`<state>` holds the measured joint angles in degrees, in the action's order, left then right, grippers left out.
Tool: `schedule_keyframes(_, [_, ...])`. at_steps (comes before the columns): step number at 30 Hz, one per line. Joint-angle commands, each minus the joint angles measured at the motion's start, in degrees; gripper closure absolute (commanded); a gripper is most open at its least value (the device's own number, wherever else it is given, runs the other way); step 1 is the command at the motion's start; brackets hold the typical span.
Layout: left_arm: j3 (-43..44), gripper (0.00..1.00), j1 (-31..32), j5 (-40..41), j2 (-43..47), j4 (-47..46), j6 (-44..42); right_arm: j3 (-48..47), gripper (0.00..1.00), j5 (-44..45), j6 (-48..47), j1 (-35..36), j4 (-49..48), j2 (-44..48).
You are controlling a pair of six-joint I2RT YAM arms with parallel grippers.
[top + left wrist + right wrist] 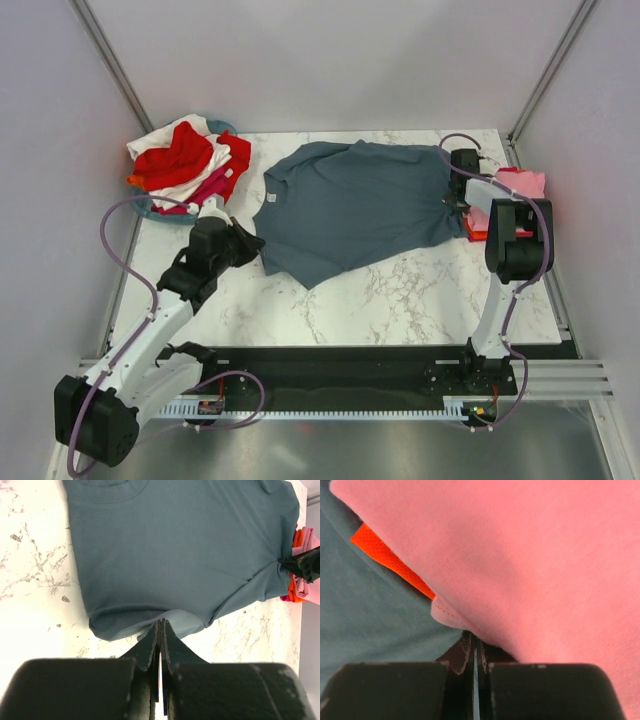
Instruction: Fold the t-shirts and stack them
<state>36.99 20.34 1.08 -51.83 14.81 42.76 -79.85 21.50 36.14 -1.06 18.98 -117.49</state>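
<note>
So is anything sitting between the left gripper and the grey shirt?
Nothing visible. The left gripper is shut and hovering by the near edge of the grey shirt. The right gripper pinches the opposite edge, beside the pink shirt.

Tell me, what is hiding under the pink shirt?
An orange-red shirt peeks out from under the pink shirt. The pink one covers most of it, so anything lower down cannot be seen.
</note>
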Motion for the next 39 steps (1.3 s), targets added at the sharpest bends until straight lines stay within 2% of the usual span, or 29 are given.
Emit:
schedule_keyframes(1, [1.5, 0.98, 0.14, 2.52, 0.59, -2.42, 0.57, 1.72, 1.0, -2.15, -1.42, -0.35, 3.61, 0.07])
schedule_keyframes(7, [5.27, 0.98, 0.23, 5.32, 1.47, 1.35, -1.19, 6.02, 1.0, -6.37, -3.35, 5.71, 1.94, 8.49])
schedule_keyframes(14, [16.08, 0.98, 0.05, 9.81, 3.05, 8.38, -5.84, 13.58, 1.0, -12.7, -5.9, 8.09, 2.11, 30.43])
schedule_keyframes(17, [22.75, 0.98, 0.05, 11.83, 4.81, 11.45, -8.22, 12.1, 1.0, -14.11, -7.22, 8.0, 5.52, 39.4])
schedule_keyframes(21, [36.35, 0.98, 0.05, 13.68, 7.0, 14.89, -11.82, 6.22, 1.0, -14.64, -8.45, 8.0, 8.87, 49.8])
schedule_keyframes(26, [49.73, 0.98, 0.05, 16.14, 9.2, 15.69, -16.74, 0.85, 1.0, -8.59, -7.58, 8.0, 9.05, 62.53])
schedule_keyframes(30, [61.58, 0.98, 0.05, 16.76, 9.56, 15.43, -18.85, -4.94, 1.0, -7.08, -7.31, 8.09, 8.62, 67.74])
schedule_keyframes(33, [66.43, 0.98, 0.05, 16.67, 8.6, 13.59, -19.91, -6.97, 1.0, -7.35, -7.05, 8.09, 6.77, 70.47])
schedule_keyframes(36, [69.17, 0.98, 0.05, 17.02, 5.35, 11.91, -20.88, -8.82, 1.0, -7.0, -6.61, 8.09, 6.51, 70.39])
schedule_keyframes(39, [67.87, 0.98, 0.05, 17.9, 0.27, 10.25, -21.4, -8.74, 1.0, -7.52, -6.0, 8.0, 6.77, 68.1])
